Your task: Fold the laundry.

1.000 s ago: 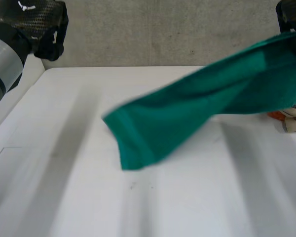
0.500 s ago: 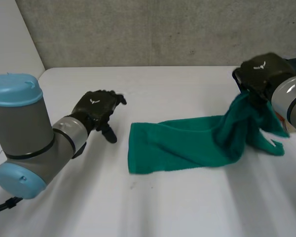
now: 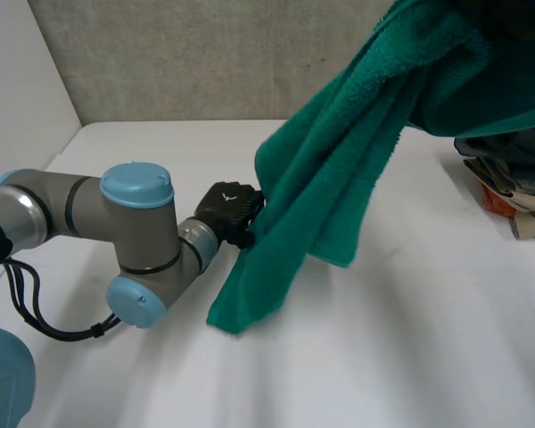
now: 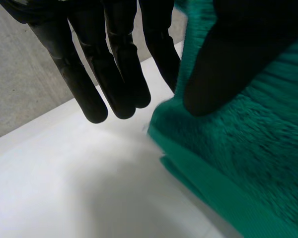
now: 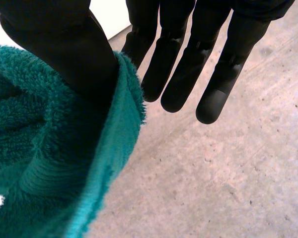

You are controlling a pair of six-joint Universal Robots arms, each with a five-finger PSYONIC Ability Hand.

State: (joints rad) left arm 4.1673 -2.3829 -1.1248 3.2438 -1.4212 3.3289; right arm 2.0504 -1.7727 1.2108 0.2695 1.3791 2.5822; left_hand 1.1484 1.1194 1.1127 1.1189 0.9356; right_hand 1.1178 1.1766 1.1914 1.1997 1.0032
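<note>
White counter (image 3: 410, 357) is seen below. A fluffy green towel (image 3: 330, 178) is held high for spreading, pinched by the thumb of the right hand (image 5: 59, 44). Straight, open fingers of the left hand (image 4: 114, 59) are at its hanging edge, which should be pinched next.

Three cameras, one shared green towel (image 3: 339, 169).
The head view looks down on the white table (image 3: 410, 357) from behind the arms. Each wrist view looks along its palm from very near: the left hand (image 4: 114, 59) toward the table, the right hand (image 5: 181, 74) toward a concrete surface (image 5: 228, 173).
</note>
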